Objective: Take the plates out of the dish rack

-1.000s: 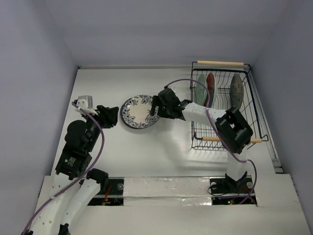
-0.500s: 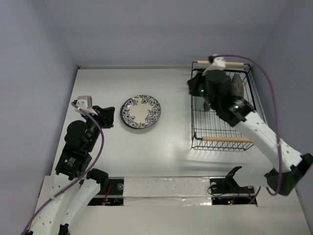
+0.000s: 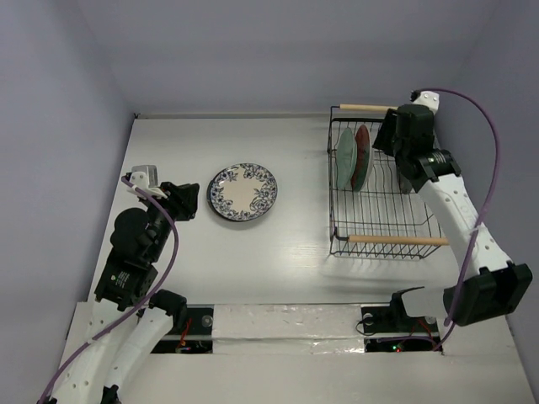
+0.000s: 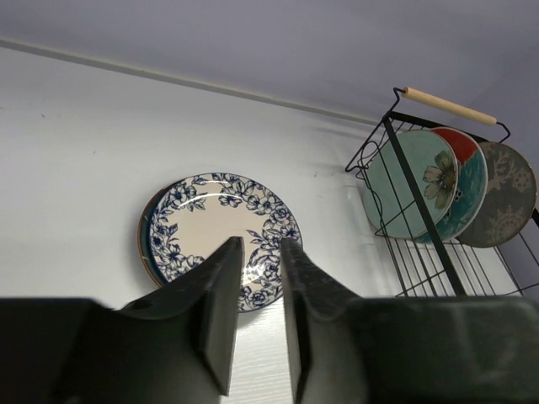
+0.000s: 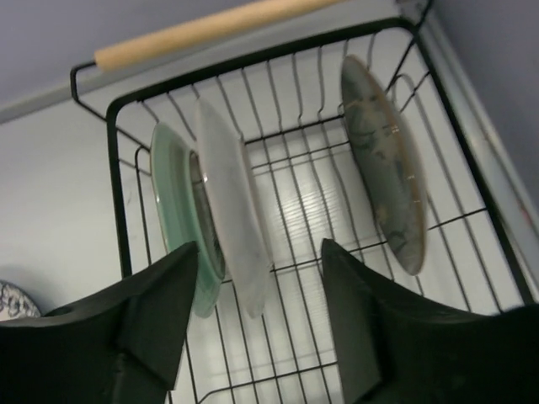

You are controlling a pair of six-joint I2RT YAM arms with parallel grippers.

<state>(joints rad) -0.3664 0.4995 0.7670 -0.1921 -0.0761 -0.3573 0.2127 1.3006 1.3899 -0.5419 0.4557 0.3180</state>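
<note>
3 plates (image 5: 227, 202) stand edgewise in the dish rack (image 5: 210, 32); right claw (image 5: 259, 252) and left claw (image 4: 261, 246) parted, empty.

Under the floral plate (image 4: 210, 220), a lower plate (image 4: 144, 240) shows only its rim; overhead, the right arm (image 3: 446, 189) hides the grey plate (image 5: 383, 168).

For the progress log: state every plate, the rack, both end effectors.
Dish rack: holds three plates.
Floral plate: flat on table.
Mint plate: standing in rack.
Red plate: standing in rack.
Grey plate: standing in rack.
Left end effector: slightly open, empty.
Right end effector: open, empty.
</note>
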